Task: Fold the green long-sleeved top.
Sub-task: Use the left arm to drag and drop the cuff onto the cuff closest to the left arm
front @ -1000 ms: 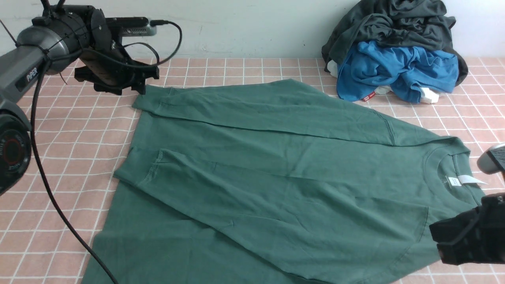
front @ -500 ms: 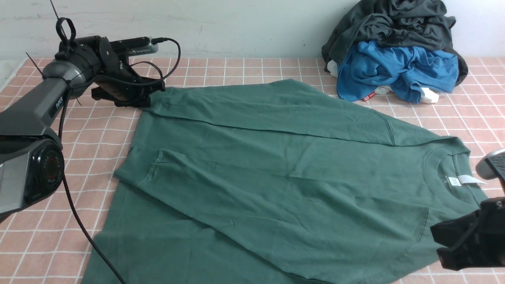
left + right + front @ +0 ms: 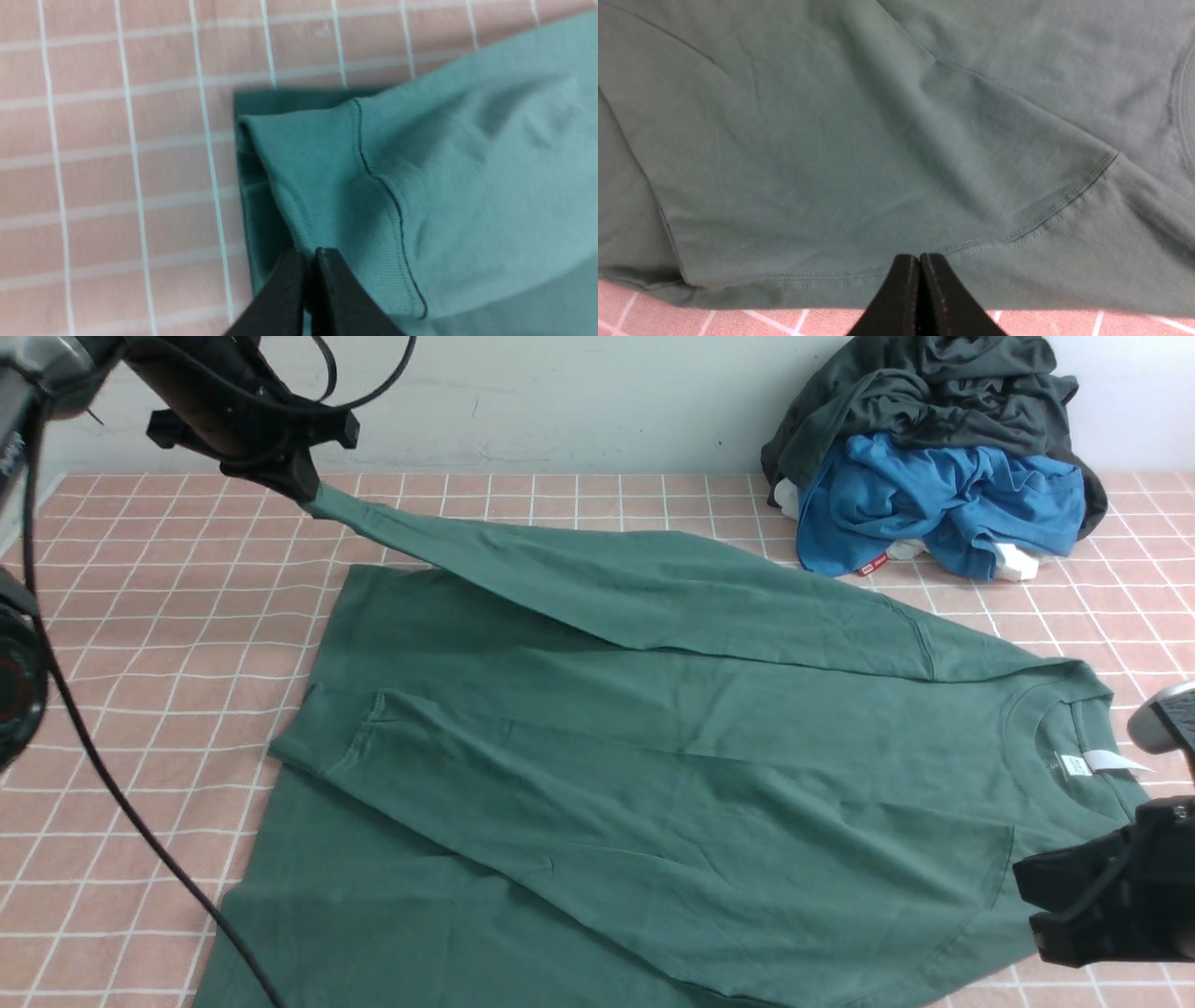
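Front view: sleeve in left claw

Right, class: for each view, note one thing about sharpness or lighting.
Front view: sharp, even light, soft shadow under the raised sleeve. Left wrist view: slightly blurred, cuff looks paler. Right wrist view: dimmer, green top in focus, right gripper featureless black.

top on table; clothes pile behind, right
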